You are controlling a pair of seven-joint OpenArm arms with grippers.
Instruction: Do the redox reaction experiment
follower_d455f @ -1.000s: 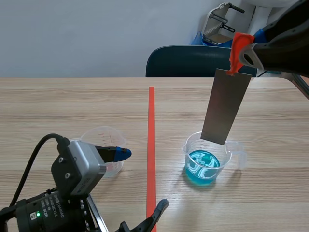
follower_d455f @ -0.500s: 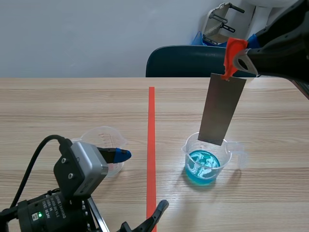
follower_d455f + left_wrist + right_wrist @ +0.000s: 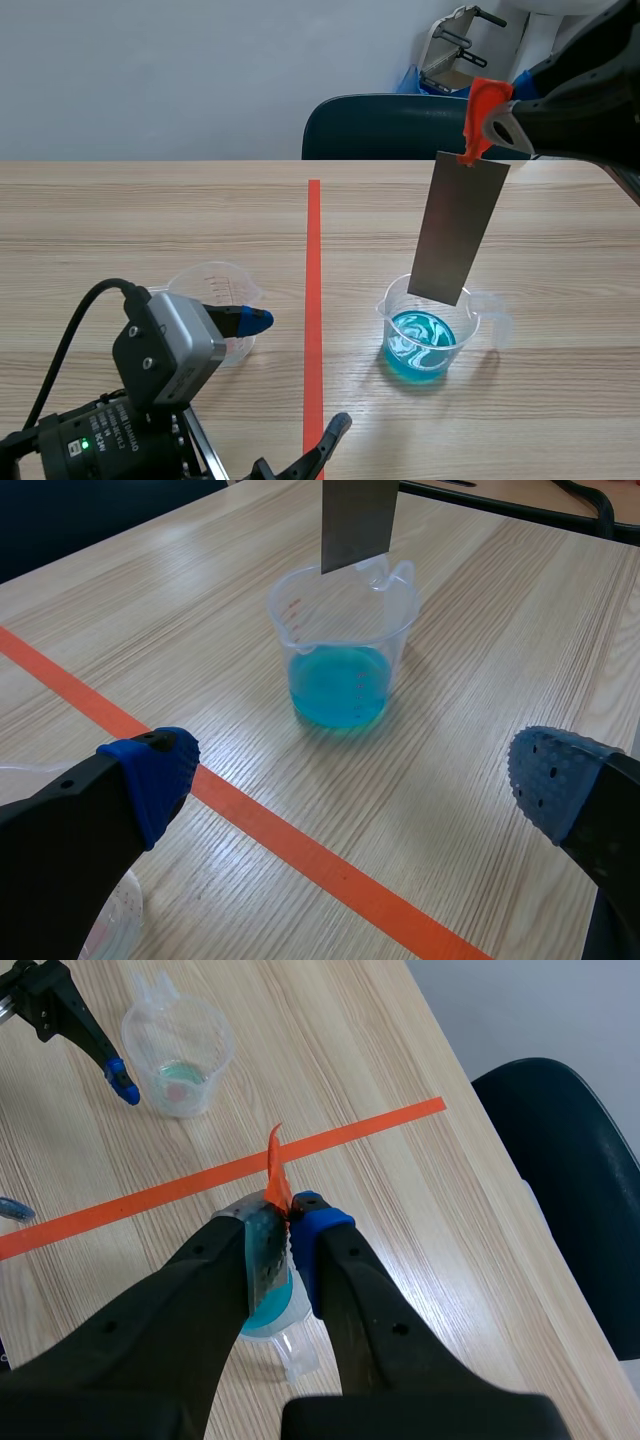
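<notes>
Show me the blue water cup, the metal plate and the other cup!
blue water cup (image 3: 340,625), left wrist view, clear front wall
metal plate (image 3: 458,225), scene view, middle of its face
other cup (image 3: 205,285), scene view, far wall

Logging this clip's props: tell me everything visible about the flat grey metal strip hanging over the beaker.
The flat grey metal strip is a long, thin, dull rectangle with an orange-red tab at its top. The right gripper is shut on that end, so it hangs slightly tilted, lower edge over the mouth of the clear plastic beaker, clear of its blue liquid.
</notes>
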